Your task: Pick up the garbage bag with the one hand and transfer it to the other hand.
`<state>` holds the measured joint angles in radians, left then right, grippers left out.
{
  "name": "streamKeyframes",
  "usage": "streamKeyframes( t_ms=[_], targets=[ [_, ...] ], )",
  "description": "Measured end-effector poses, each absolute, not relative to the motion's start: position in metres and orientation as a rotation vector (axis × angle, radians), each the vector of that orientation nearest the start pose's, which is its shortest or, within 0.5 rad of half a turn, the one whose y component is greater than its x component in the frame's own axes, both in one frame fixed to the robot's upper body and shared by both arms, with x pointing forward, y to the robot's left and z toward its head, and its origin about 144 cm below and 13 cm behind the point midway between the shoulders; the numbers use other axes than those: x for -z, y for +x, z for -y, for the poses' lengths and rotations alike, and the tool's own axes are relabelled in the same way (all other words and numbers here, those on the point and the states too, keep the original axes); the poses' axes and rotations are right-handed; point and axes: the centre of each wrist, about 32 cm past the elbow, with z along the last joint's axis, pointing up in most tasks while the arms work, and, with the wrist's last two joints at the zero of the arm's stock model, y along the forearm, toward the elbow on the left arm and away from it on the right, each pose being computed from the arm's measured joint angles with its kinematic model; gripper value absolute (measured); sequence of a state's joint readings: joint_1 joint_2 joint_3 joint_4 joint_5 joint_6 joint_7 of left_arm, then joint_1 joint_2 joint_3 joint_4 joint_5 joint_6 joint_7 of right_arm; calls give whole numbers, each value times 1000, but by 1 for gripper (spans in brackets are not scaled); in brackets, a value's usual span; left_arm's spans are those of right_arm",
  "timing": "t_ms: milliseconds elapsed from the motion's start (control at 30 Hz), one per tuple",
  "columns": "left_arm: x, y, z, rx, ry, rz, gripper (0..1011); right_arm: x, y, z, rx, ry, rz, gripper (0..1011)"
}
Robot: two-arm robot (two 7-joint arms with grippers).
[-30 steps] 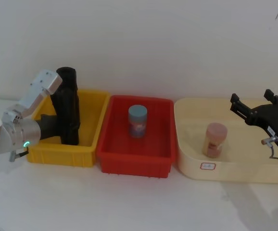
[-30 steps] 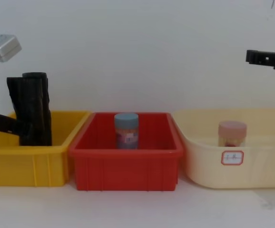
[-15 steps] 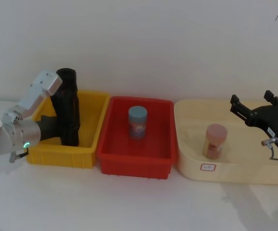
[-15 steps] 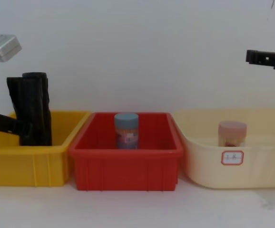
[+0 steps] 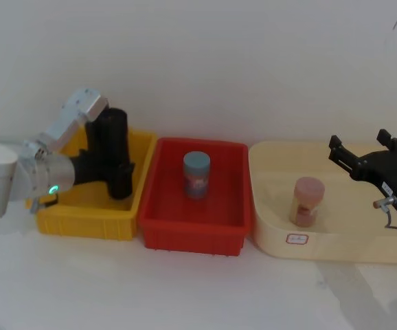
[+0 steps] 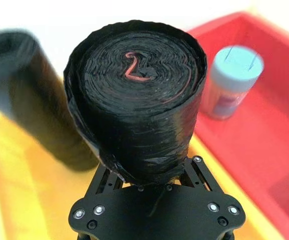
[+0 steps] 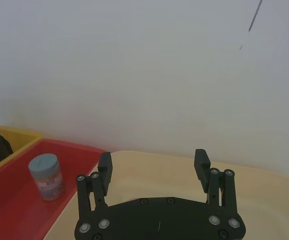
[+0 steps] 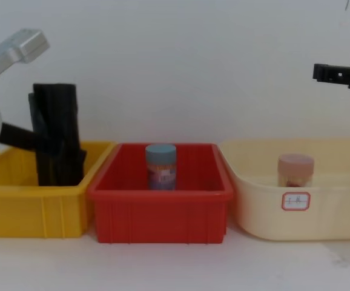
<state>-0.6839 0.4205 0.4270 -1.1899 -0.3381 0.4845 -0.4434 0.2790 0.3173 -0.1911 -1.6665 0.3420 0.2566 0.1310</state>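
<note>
At the left edge of the head view, the left gripper (image 6: 152,172), on the green-ringed arm, is clamped around the garbage bag (image 6: 137,90). It holds the roll upright in the yellow bin (image 5: 82,223), lower end below the rim. A second black roll (image 6: 24,95) stands just beside it. At the right edge, the right gripper (image 5: 360,144) hangs spread and empty above the cream tub (image 5: 336,247). Farther in, a blue-lidded jar (image 5: 196,173) stands in the central red bin (image 5: 191,234), and a pink-lidded jar (image 5: 307,199) stands in the tub.

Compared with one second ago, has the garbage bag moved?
Yes. Gripped by the left claw, the garbage bag has shifted toward the robot's right, closer to the red bin, judged against the yellow bin.
</note>
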Motion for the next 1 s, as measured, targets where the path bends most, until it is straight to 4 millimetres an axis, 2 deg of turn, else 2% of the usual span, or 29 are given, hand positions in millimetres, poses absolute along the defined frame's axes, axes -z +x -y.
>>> streamKeyframes(
  t_ms=[300, 700, 1000],
  targets=[
    [-1308, 639, -276, -887, 380, -67, 401, -1263, 517, 252, 1226, 17, 57, 1001],
    [-1341, 656, -272, -768, 406, -26, 401, -1263, 517, 252, 1226, 17, 57, 1000],
    [-1350, 678, -266, -657, 427, -10, 401, -1267, 517, 253, 1201, 21, 73, 1001]
  ],
)
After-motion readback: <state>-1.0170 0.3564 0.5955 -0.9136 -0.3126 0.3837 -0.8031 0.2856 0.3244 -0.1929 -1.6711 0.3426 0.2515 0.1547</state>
